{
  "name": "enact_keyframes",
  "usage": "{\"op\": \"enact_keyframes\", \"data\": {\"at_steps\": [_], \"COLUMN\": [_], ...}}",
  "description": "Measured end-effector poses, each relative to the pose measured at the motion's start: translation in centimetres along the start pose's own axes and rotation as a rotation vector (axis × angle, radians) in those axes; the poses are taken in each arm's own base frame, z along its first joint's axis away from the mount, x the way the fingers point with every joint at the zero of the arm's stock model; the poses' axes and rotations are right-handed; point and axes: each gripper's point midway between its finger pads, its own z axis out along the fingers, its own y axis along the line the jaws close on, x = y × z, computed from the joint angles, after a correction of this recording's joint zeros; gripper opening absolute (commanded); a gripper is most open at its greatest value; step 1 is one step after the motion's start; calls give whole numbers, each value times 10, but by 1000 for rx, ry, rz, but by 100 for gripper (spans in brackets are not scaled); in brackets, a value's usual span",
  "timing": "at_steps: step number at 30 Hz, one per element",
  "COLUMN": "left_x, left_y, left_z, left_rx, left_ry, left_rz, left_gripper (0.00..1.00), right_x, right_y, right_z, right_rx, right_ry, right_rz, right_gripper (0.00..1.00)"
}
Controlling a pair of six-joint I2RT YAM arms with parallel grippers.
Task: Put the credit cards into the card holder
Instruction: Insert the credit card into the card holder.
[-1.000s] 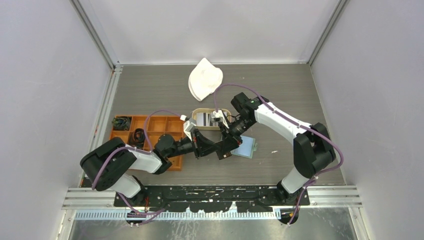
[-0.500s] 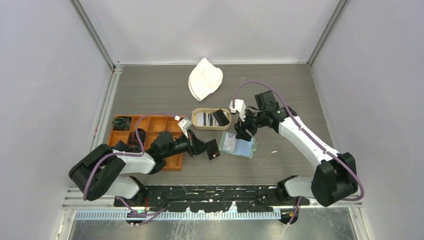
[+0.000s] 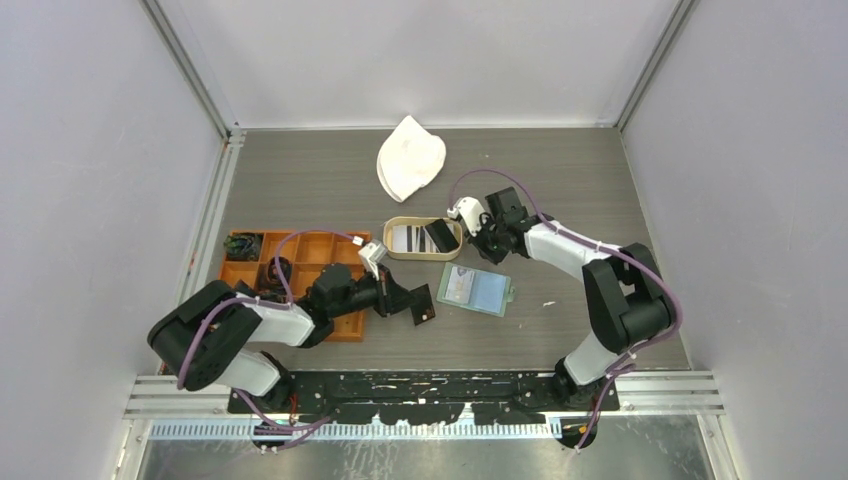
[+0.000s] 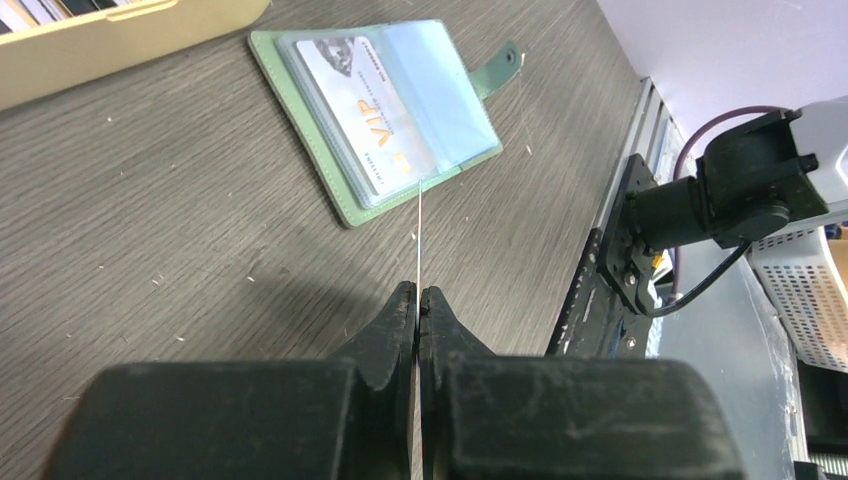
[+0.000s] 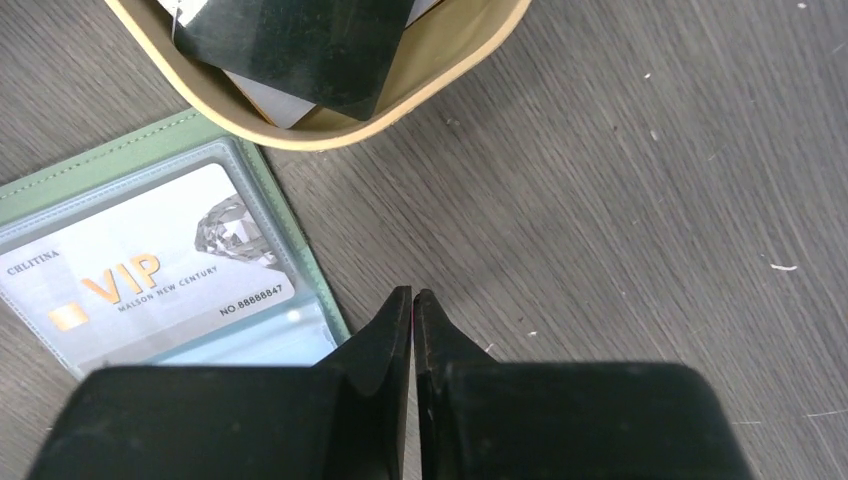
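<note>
The sage-green card holder (image 3: 478, 290) lies open on the table, with a pale VIP card (image 5: 150, 270) behind its clear pocket. My left gripper (image 3: 409, 298) is shut on a black credit card (image 3: 424, 303), held just left of the holder. In the left wrist view the card shows edge-on as a thin line (image 4: 419, 235) pointing at the holder (image 4: 345, 205). My right gripper (image 3: 484, 247) is shut with nothing in it, low between the holder's far edge and the tan tray (image 3: 423, 254). More credit cards (image 5: 300, 40) lie in that tray (image 5: 460, 70).
An orange compartmented tray (image 3: 300, 250) sits under my left arm, with small dark items in its left cells. A white crumpled object (image 3: 408, 160) lies at the back centre. Grey walls close in the table on three sides.
My right gripper let go of the black card, pulled back toward the tan tray and shut. My left gripper kept the card and drew back slightly left of the holder.
</note>
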Motion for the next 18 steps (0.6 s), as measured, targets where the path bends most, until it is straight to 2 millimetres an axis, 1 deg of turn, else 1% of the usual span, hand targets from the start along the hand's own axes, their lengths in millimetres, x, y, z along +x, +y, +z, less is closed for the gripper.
{"op": "enact_keyframes", "data": {"at_steps": [3,7,13,18], "left_x": [6,9,4,-10], "left_y": [4,4,-5,-22], "left_z": [3,4,2,-5], "left_rx": [-1,13,42,80], "left_ry": [14,14,-1,-31], "left_rz": [-14,-29,-38,-39], "left_gripper": [0,0,0,0], "right_x": [3,6,3,-1], "right_y": [2,12,39,63], "right_z": [6,12,17,16], "right_rx": [-8,-62,-170,-245], "right_ry": [17,41,75,94], "right_rz": [6,6,-40,-98], "right_gripper": [10,10,10,10]}}
